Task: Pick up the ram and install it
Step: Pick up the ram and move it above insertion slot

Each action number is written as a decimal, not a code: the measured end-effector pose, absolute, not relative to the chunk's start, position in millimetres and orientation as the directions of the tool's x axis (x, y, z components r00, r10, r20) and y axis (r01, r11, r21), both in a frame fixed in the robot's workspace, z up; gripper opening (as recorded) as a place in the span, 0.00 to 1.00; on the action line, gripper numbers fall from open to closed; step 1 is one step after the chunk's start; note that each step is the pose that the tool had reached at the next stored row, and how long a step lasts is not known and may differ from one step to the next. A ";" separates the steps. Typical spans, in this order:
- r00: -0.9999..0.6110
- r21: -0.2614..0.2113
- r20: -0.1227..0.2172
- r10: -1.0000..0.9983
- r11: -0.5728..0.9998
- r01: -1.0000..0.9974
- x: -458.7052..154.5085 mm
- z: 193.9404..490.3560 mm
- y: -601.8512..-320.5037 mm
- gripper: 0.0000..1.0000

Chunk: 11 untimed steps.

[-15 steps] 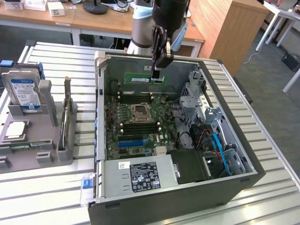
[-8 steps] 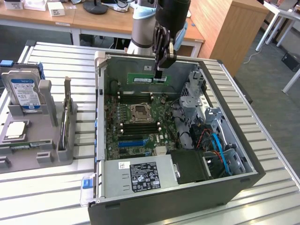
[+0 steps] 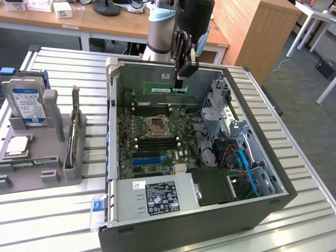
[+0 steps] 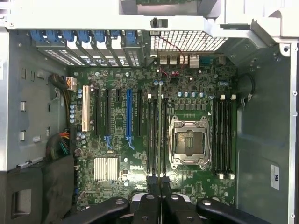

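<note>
Slatted desk [image 3: 63, 210], pale metal, carries the computer case and a grey holder.

Open computer case [image 3: 184, 226] lies on its side on the desk, inside facing up. In the wrist view its grey wall [image 4: 266, 140] frames the board.

Grey holder [image 3: 52, 157] sits on the desk at the exterior view's left, just beside the case. A hard drive [image 3: 26, 102] stands upright in it, with a square silver chip [image 3: 16, 147] lying flat nearer the camera.

Power supply [image 3: 157, 197], with its black label up, fills the near end of the case.

Green motherboard [image 3: 157, 152] [image 4: 196, 98] covers the case floor. On it I see:
- the empty processor socket [image 3: 157, 126] [image 4: 189, 142] with its metal frame
- black memory slots [image 4: 152, 135] just beside the socket
- a long blue slot [image 4: 129, 116] on the far side of those
- a small finned heatsink [image 4: 106, 168]

The ram [image 3: 167, 89] [image 4: 160, 130] is in the air inside the case. It is level and hangs high above the memory slots, well away from the case's back wall. From the wrist I see it edge-on, as a thin line running along the black memory slots, between the socket and the blue slot. Its lower edge is clear of the slots.

The gripper [image 3: 181, 79] [image 4: 160, 182] reaches down from above, fingers pressed together on the ram's upper edge and pinching it near one end.
</note>
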State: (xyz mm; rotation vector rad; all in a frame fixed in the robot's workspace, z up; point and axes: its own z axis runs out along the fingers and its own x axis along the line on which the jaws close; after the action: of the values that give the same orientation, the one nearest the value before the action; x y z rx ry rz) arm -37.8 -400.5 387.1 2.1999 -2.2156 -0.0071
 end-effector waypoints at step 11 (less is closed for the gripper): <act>-0.007 0.017 0.011 -1.000 0.007 -1.000 -37.8 372.1 -400.6 0.12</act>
State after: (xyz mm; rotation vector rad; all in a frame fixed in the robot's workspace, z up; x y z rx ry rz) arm -37.8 -400.6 372.1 2.1999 -2.2155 -0.0070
